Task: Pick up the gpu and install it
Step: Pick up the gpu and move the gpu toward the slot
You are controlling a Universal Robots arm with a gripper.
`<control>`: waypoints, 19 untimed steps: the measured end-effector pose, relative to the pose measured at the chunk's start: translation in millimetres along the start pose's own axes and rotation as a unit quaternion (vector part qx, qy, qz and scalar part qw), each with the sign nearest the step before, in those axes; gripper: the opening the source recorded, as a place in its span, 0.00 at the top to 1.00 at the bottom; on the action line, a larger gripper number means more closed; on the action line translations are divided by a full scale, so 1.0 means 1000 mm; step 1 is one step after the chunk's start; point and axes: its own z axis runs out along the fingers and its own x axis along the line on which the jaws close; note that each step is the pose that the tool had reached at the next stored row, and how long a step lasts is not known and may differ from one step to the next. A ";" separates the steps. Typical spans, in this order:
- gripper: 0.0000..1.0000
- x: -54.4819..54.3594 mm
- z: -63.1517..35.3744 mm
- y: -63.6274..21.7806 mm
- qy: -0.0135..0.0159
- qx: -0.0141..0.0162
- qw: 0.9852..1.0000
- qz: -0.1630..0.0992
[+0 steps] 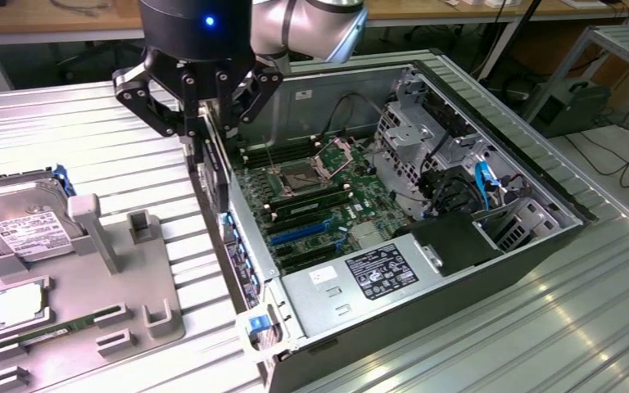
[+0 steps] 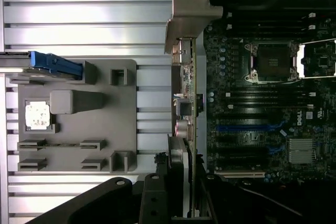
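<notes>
The gripper (image 1: 203,123) is partly closed, pinching the top edge of the gpu (image 1: 214,176), a thin dark card that hangs upright along the rear wall of the open computer case (image 1: 478,303). The wrist view shows the card edge-on, with its silver L-shaped bracket (image 2: 185,22) between the dark motherboard (image 2: 262,103) and a grey moulded fixture (image 2: 123,119) on the ribbed metal table (image 2: 79,19).

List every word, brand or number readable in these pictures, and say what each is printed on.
"DELL": white print on the motherboard, seen in the wrist view.
The black label on the silver housing inside the case: print too small to read.
The white label on the hard drive: too small to read.
The gpu, seen edge-on: no readable print.
</notes>
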 end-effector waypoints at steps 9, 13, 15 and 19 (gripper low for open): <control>0.72 -0.019 0.0002 0.0001 0.000 0.000 1.000 0.000; 0.72 -0.023 0.0002 0.0001 0.000 0.000 1.000 0.000; 0.72 -0.024 0.0002 0.0001 0.000 0.000 1.000 0.000; 0.72 -0.028 0.0003 0.0002 0.000 0.000 1.000 0.000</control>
